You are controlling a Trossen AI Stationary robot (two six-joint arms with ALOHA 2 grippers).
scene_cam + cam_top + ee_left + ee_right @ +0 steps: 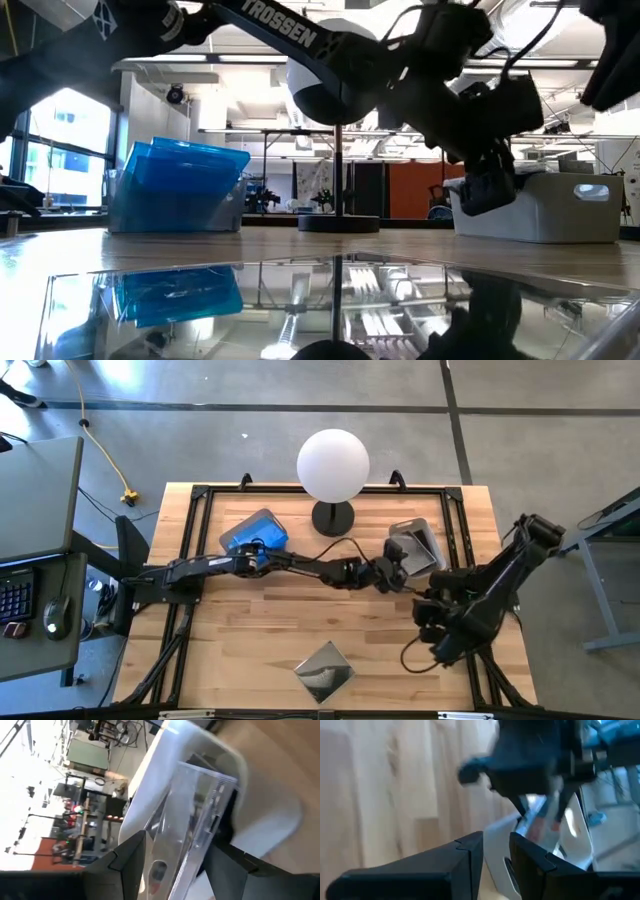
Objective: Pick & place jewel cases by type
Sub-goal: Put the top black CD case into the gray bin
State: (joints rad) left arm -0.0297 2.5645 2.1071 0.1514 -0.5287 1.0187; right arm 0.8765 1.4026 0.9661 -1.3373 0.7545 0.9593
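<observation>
One clear jewel case (200, 820) clamped in left gripper (392, 573) | directly over right bin (425, 536) | right gripper (495, 855) narrowly parted, empty, nearby.

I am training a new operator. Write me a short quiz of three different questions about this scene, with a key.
1. True or false: the left gripper holds a jewel case at the grey bin on the right.
2. Which colour are the cases in the bin on the left? A) blue B) red C) green
3. Fill in: one silvery case lies flat near the table's ____ edge.

Key: 1 true; 2 A; 3 front. The right gripper is moving near the table's right side.
</observation>
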